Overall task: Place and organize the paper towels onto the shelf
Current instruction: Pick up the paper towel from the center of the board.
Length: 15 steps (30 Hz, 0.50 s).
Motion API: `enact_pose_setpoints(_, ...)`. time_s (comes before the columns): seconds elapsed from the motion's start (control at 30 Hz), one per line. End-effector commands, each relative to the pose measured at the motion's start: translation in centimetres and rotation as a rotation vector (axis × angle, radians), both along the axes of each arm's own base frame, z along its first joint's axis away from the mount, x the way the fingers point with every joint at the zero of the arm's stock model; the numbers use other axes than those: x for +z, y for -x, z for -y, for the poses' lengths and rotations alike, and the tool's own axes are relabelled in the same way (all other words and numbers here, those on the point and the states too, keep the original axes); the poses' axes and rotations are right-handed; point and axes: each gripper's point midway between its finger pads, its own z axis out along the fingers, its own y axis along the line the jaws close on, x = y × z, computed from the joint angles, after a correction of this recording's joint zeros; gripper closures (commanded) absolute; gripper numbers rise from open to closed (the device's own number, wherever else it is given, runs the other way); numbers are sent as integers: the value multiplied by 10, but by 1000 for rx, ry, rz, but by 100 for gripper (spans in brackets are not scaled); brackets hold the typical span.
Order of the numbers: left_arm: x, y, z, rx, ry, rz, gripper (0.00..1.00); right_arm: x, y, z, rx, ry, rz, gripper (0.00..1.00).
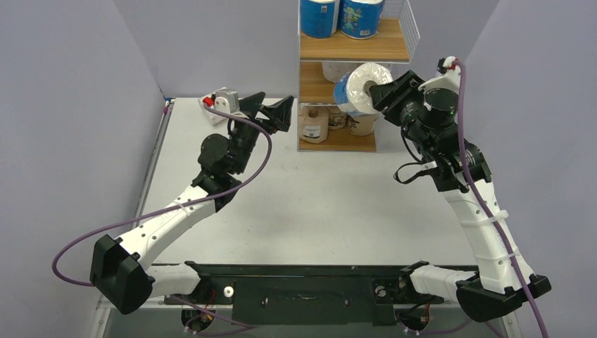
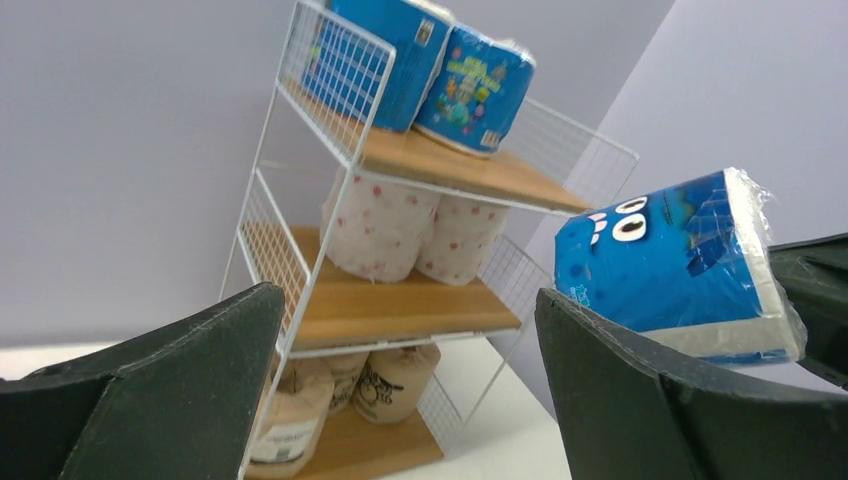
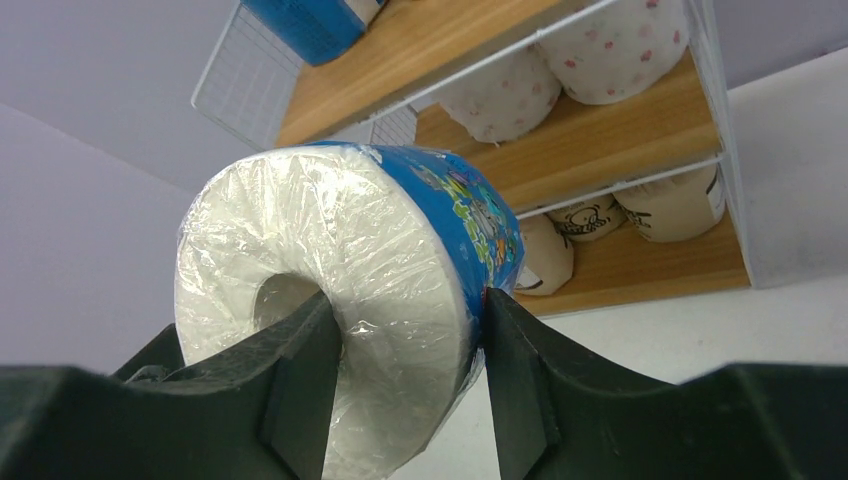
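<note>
My right gripper [image 1: 381,94] pinches a blue-wrapped paper towel roll [image 1: 357,89] beside the white wire shelf [image 1: 352,48]; my left gripper [image 1: 275,113] hangs spread over the pale grey tabletop [image 1: 317,204], lilac-grey walls [image 1: 70,105] around.

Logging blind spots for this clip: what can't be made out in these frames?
- Top view: the frame's upper edge cuts off the top tier of the shelf.
- Top view: the held blue roll and right pincer hide most of the middle tier.
- Left wrist view: the left pincer covers some of the tabletop.
</note>
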Motion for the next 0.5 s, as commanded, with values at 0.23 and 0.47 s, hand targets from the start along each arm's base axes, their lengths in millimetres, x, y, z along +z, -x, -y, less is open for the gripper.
enact_pose_setpoints(0.23, 80, 7, 39, -165, -130, 405, 4, 82, -37, 1, -57, -145, 175, 63)
enact_pose_setpoints(0.47, 82, 5, 64, -199, -244, 538, 4, 104, -56, 0, -63, -191, 219, 63)
